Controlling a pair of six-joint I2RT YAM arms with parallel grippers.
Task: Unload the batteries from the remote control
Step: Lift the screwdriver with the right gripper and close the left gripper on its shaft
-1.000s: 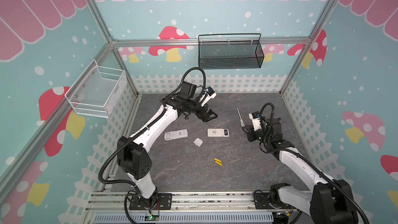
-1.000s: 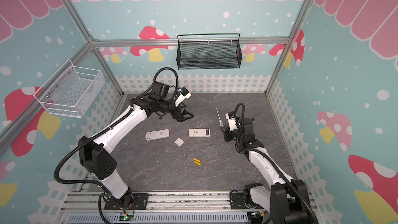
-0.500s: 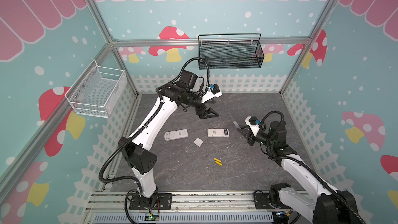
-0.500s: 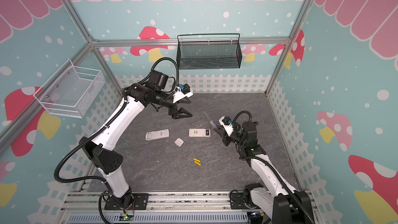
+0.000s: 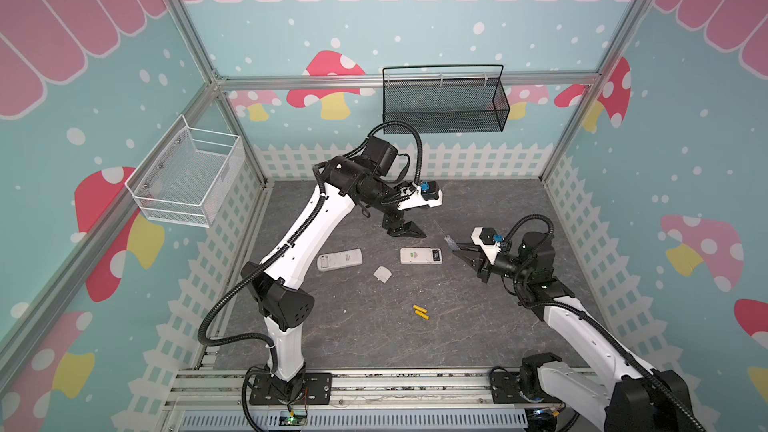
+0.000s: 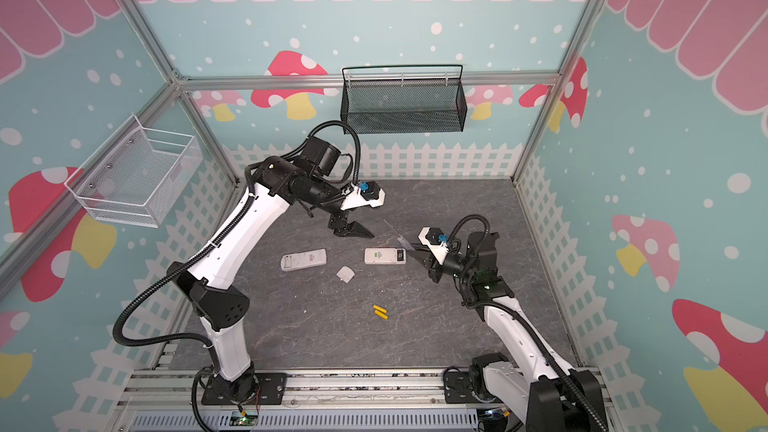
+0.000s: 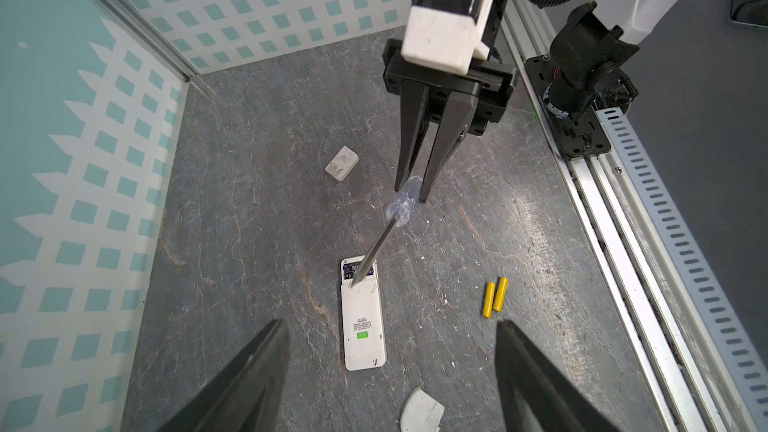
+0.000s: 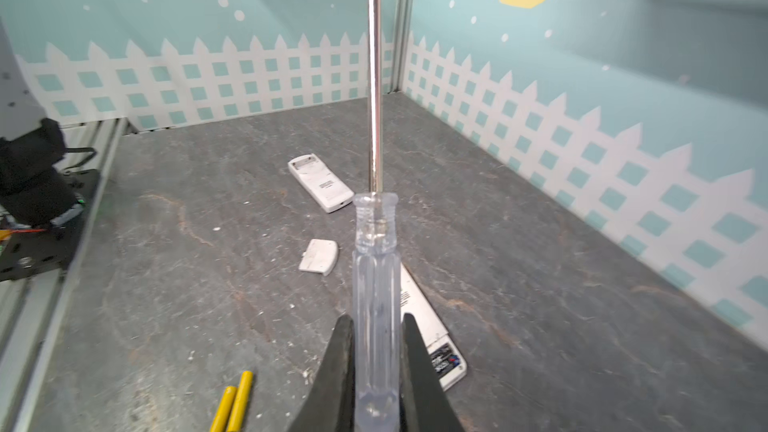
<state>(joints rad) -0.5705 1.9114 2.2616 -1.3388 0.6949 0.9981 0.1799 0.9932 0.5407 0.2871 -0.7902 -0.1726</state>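
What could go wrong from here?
1. The right gripper pinches the screwdriver only by the rear of its fluted clear handle, so it might twist or slip under prying load.
2. The open left gripper hangs near the screwdriver's tip, over the remote; the two could collide.
3. The yellow batteries lie loose and could roll if brushed.

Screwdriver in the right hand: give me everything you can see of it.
The screwdriver has a clear, fluted plastic handle with a ribbed collar, and a slim, bright metal shaft narrowing to a fine tip. The right hand is shut on the handle's butt end, one finger on each side; nothing else visibly touches it. It is off the table, shaft pointing straight away from the hand, tip in the air, near one end of a white remote.
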